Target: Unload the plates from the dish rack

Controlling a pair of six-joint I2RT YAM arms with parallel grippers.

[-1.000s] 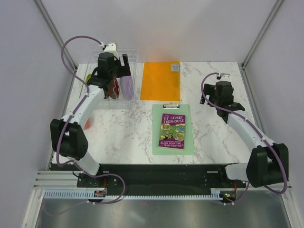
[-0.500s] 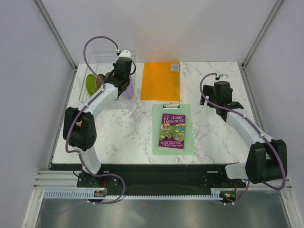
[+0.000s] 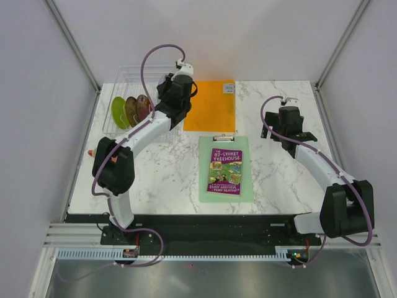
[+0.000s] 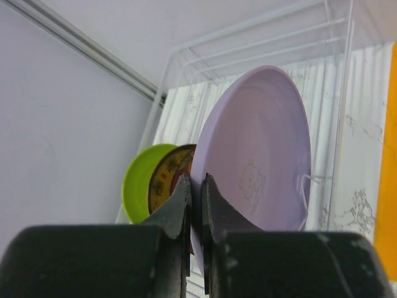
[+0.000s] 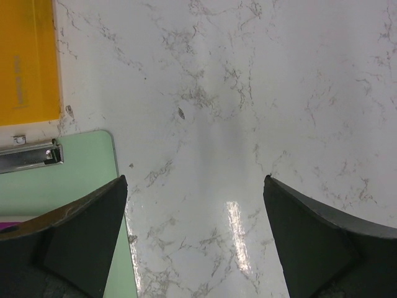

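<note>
In the left wrist view my left gripper is shut on the lower rim of the lilac plate, which stands on edge. Behind it are the lime green plate and the yellow patterned plate, with the clear dish rack beyond. From above, the green, yellow and dark red plates stand in the dish rack. There my left gripper hides the lilac plate at the rack's right side. My right gripper is open over bare marble.
A flat orange sheet lies just right of the rack. A green clipboard with a purple book lies at the table's middle, its corner left of my right gripper. A small orange object shows at the table's left edge.
My left gripper has shut on the lilac plate and turned, still at the rack's right side by the orange sheet. The right arm has hardly moved.
</note>
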